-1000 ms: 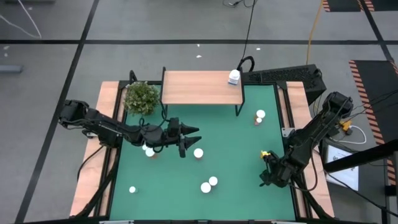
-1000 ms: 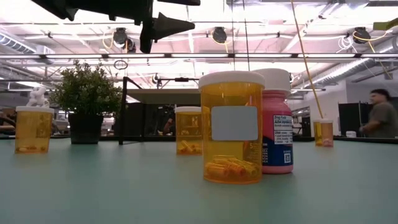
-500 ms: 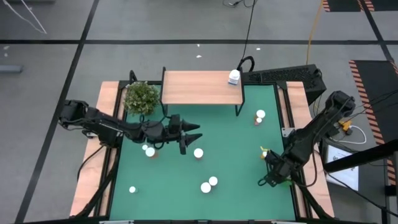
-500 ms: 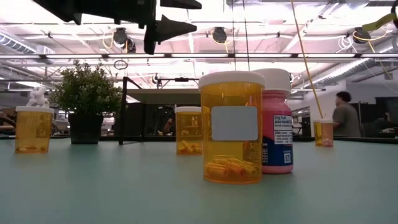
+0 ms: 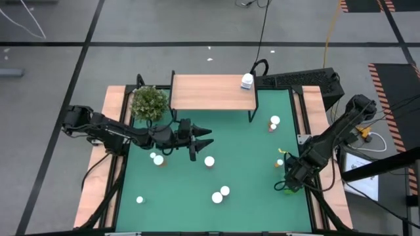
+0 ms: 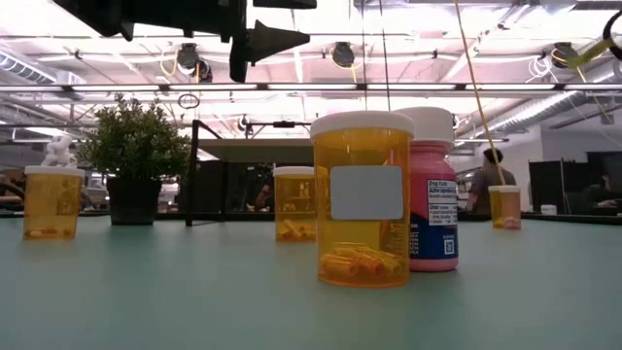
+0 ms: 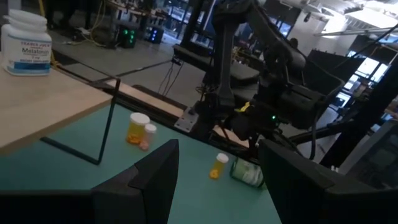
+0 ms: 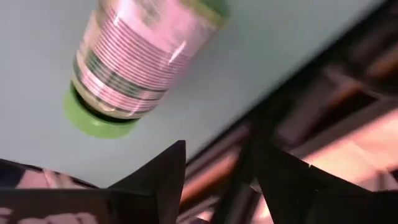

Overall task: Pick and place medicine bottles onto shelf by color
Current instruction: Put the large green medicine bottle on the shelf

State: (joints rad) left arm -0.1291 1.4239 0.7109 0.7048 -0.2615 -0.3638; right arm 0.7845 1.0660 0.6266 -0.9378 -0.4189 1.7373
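Note:
Small white-capped medicine bottles stand scattered on the green mat: one (image 5: pixel 209 161) near the middle, a pair (image 5: pixel 220 194) nearer the front, two (image 5: pixel 273 122) by the shelf's right leg. A white bottle (image 5: pixel 247 80) stands on the light-wood shelf (image 5: pixel 213 92). A clear bottle with a green cap (image 8: pixel 137 68) lies on its side at the mat's right edge. My right gripper (image 8: pixel 221 162) stands open just short of it. My left gripper (image 5: pixel 205 139) hangs open above the mat, left of centre, pointing at the table's right edge.
A bushy potted plant (image 5: pixel 149 102) stands at the shelf's left end. A small orange bottle (image 5: pixel 280 157) stands just beyond my right gripper. In the low view an orange bottle (image 6: pixel 361 199) and a pink one (image 6: pixel 432 194) stand close together. A person walks in the room behind.
My left gripper has drifted a little toward the table's far edge, staying open and high above the mat. My right gripper has shifted slightly toward the table's right and far edges.

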